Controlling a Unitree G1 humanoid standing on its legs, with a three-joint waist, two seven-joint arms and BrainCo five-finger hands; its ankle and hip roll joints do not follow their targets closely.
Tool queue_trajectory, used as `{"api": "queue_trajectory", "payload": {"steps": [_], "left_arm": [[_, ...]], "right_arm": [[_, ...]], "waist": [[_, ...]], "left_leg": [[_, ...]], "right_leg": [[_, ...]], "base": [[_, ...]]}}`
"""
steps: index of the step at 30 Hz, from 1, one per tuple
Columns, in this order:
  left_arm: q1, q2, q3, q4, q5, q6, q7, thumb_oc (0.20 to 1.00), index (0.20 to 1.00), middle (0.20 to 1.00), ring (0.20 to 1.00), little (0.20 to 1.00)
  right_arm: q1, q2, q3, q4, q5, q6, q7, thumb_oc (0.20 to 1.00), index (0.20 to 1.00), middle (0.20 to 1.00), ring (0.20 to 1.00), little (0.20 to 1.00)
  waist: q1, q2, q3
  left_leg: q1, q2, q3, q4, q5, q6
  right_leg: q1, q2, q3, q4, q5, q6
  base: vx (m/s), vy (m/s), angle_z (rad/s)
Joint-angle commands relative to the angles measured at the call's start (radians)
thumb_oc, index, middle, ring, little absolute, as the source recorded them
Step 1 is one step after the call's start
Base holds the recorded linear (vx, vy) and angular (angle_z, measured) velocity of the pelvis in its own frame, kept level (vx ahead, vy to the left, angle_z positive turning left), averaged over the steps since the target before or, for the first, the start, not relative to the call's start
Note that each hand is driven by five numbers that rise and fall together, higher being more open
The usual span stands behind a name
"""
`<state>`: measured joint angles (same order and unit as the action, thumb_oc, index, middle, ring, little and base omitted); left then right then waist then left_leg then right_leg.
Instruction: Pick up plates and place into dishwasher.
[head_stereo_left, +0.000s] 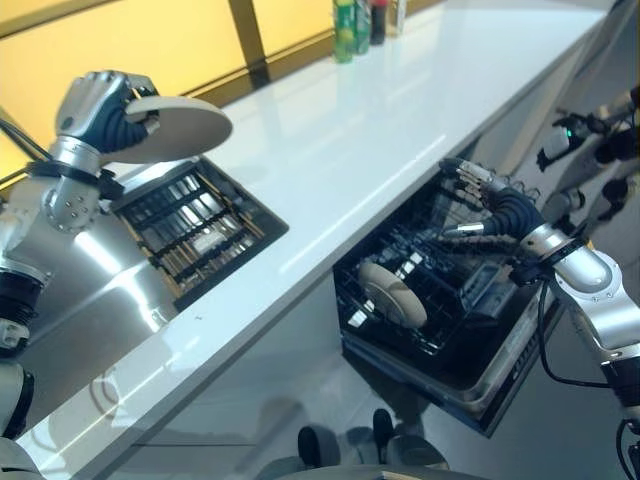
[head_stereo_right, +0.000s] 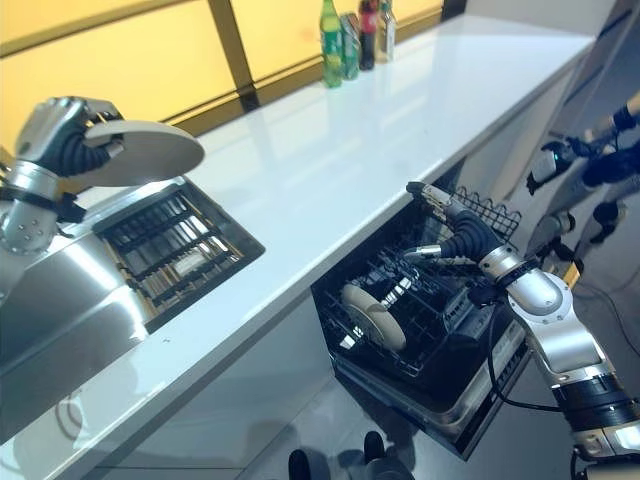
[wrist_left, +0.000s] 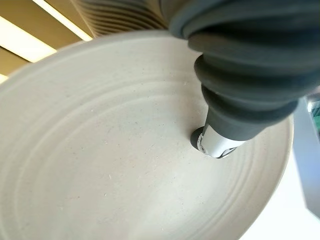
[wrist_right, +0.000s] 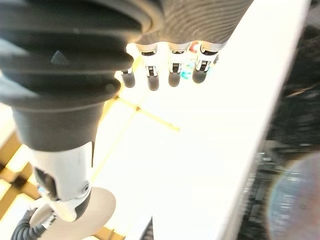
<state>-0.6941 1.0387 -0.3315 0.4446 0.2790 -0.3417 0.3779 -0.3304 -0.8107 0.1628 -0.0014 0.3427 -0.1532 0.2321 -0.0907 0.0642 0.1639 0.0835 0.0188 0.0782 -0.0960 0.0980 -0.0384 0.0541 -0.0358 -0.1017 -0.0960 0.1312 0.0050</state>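
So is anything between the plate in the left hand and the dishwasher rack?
The plate, held in the left hand, must cross the white countertop. The right hand hovers open over the dishwasher rack, where one plate already stands.

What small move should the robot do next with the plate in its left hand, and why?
Probably carry the held plate across the white counter toward the open dishwasher rack. The left hand grips it above the sink rack, far from the dishwasher, where one plate already stands and the right hand hangs open.
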Motion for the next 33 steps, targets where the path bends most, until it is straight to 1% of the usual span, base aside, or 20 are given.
{"api": "queue_trajectory", "payload": {"steps": [1, 2, 5, 7, 8, 9, 11, 15, 16, 21, 24, 29, 31, 33], "left_arm": [[-0.018, -0.038, 0.034, -0.070, -0.068, -0.043, 0.060, 0.200, 0.200, 0.200, 0.200, 0.200], [-0.018, -0.047, 0.032, -0.076, -0.071, -0.049, 0.060, 0.200, 0.200, 0.200, 0.200, 0.200], [-0.023, -0.137, -0.002, -0.132, -0.111, -0.067, 0.031, 0.200, 0.200, 0.200, 0.200, 0.200], [-0.027, -0.179, -0.017, -0.156, -0.143, -0.078, 0.017, 0.200, 0.200, 0.200, 0.200, 0.200], [-0.028, -0.206, -0.026, -0.164, -0.166, -0.093, 0.005, 0.200, 0.200, 0.200, 0.200, 0.200], [-0.029, -0.214, -0.029, -0.166, -0.173, -0.096, -0.003, 0.200, 0.200, 0.200, 0.200, 0.200], [-0.021, -0.270, -0.053, -0.203, -0.189, -0.104, -0.025, 0.200, 0.200, 0.200, 0.200, 0.200], [-0.019, -0.313, -0.080, -0.227, -0.197, -0.107, -0.055, 0.200, 0.200, 0.200, 0.200, 0.200], [-0.015, -0.332, -0.092, -0.243, -0.208, -0.111, -0.079, 0.200, 0.200, 0.200, 0.200, 0.200], [-0.007, -0.355, -0.119, -0.280, -0.241, -0.112, -0.133, 0.200, 0.200, 0.200, 0.200, 0.200], [-0.016, -0.368, -0.145, -0.289, -0.270, -0.132, -0.166, 0.200, 0.200, 0.200, 0.200, 0.200], [-0.034, -0.389, -0.174, -0.313, -0.307, -0.148, -0.199, 0.200, 0.200, 0.200, 0.200, 0.200], [-0.042, -0.403, -0.188, -0.334, -0.329, -0.154, -0.223, 0.200, 0.200, 0.200, 0.200, 0.200], [-0.048, -0.413, -0.196, -0.349, -0.353, -0.158, -0.244, 0.200, 0.200, 0.200, 0.200, 0.200]], "right_arm": [[-0.160, 0.040, 0.062, -0.033, -0.027, -0.048, -0.067, 1.000, 1.000, 1.000, 1.000, 1.000], [-0.171, 0.046, 0.071, -0.029, -0.031, -0.046, -0.075, 1.000, 1.000, 1.000, 1.000, 1.000], [-0.264, 0.087, 0.132, 0.014, -0.055, -0.031, -0.128, 1.000, 1.000, 1.000, 1.000, 1.000], [-0.313, 0.103, 0.160, 0.045, -0.056, -0.023, -0.152, 1.000, 1.000, 1.000, 1.000, 1.000], [-0.336, 0.116, 0.174, 0.069, -0.056, -0.023, -0.157, 1.000, 1.000, 1.000, 1.000, 1.000], [-0.344, 0.121, 0.178, 0.077, -0.057, -0.024, -0.156, 1.000, 1.000, 1.000, 1.000, 1.000], [-0.387, 0.147, 0.202, 0.113, -0.062, -0.012, -0.172, 1.000, 1.000, 1.000, 1.000, 1.000], [-0.421, 0.170, 0.220, 0.155, -0.084, -0.007, -0.189, 1.000, 1.000, 1.000, 1.000, 1.000], [-0.438, 0.174, 0.226, 0.177, -0.089, -0.001, -0.196, 1.000, 1.000, 1.000, 1.000, 1.000], [-0.477, 0.173, 0.240, 0.224, -0.080, 0.005, -0.189, 1.000, 1.000, 1.000, 1.000, 1.000], [-0.513, 0.171, 0.258, 0.267, -0.063, 0.012, -0.172, 1.000, 1.000, 1.000, 1.000, 1.000], [-0.561, 0.182, 0.298, 0.328, -0.061, 0.038, -0.154, 1.000, 1.000, 1.000, 1.000, 1.000], [-0.581, 0.192, 0.318, 0.354, -0.057, 0.059, -0.146, 1.000, 1.000, 1.000, 1.000, 1.000], [-0.602, 0.196, 0.334, 0.390, -0.044, 0.064, -0.130, 1.000, 1.000, 1.000, 1.000, 1.000]], "waist": [[0.039, -0.021, -0.030], [0.040, -0.022, -0.030], [0.060, -0.034, -0.044], [0.070, -0.040, -0.049], [0.075, -0.044, -0.051], [0.075, -0.044, -0.051], [0.086, -0.052, -0.057], [0.093, -0.058, -0.060], [0.099, -0.062, -0.062], [0.109, -0.067, -0.062], [0.117, -0.070, -0.062], [0.127, -0.074, -0.063], [0.133, -0.076, -0.064], [0.138, -0.078, -0.063]], "left_leg": [[0.038, -0.034, -0.012, 0.018, -0.148, 0.008], [0.040, -0.033, -0.013, 0.019, -0.149, 0.008], [0.049, -0.029, -0.024, 0.021, -0.153, 0.007], [0.054, -0.028, -0.029, 0.022, -0.155, 0.008], [0.057, -0.027, -0.032, 0.023, -0.157, 0.008], [0.058, -0.026, -0.033, 0.023, -0.157, 0.008], [0.061, -0.024, -0.039, 0.026, -0.159, 0.009], [0.069, -0.022, -0.042, 0.027, -0.162, 0.010], [0.073, -0.021, -0.044, 0.027, -0.164, 0.011], [0.078, -0.020, -0.049, 0.029, -0.167, 0.013], [0.081, -0.021, -0.053, 0.030, -0.170, 0.015], [0.086, -0.022, -0.059, 0.029, -0.170, 0.014], [0.086, -0.022, -0.061, 0.028, -0.169, 0.015], [0.086, -0.022, -0.064, 0.027, -0.169, 0.014]], "right_leg": [[0.044, -0.059, -0.040, 0.027, -0.121, 0.101], [0.046, -0.059, -0.042, 0.027, -0.122, 0.100], [0.060, -0.057, -0.051, 0.028, -0.128, 0.098], [0.067, -0.055, -0.055, 0.029, -0.131, 0.095], [0.071, -0.055, -0.058, 0.030, -0.133, 0.094], [0.073, -0.054, -0.060, 0.030, -0.134, 0.093], [0.079, -0.053, -0.064, 0.031, -0.136, 0.090], [0.087, -0.050, -0.066, 0.033, -0.140, 0.086], [0.092, -0.049, -0.069, 0.033, -0.140, 0.086], [0.099, -0.048, -0.070, 0.033, -0.141, 0.083], [0.104, -0.050, -0.072, 0.032, -0.141, 0.084], [0.112, -0.051, -0.075, 0.027, -0.138, 0.083], [0.114, -0.052, -0.077, 0.026, -0.138, 0.082], [0.117, -0.052, -0.078, 0.024, -0.138, 0.081]], "base": [[0.00, -0.058, 0.12], [0.00, -0.057, 0.12], [-0.01, -0.071, 0.18], [0.00, -0.055, 0.10], [0.00, -0.049, 0.10], [0.00, -0.046, 0.11], [0.00, -0.042, 0.06], [0.01, -0.025, 0.02], [0.02, -0.034, 0.02], [0.00, -0.007, 0.00], [0.01, -0.013, 0.04], [0.01, -0.014, 0.06], [0.01, -0.017, 0.04], [0.01, -0.017, 0.04]]}}
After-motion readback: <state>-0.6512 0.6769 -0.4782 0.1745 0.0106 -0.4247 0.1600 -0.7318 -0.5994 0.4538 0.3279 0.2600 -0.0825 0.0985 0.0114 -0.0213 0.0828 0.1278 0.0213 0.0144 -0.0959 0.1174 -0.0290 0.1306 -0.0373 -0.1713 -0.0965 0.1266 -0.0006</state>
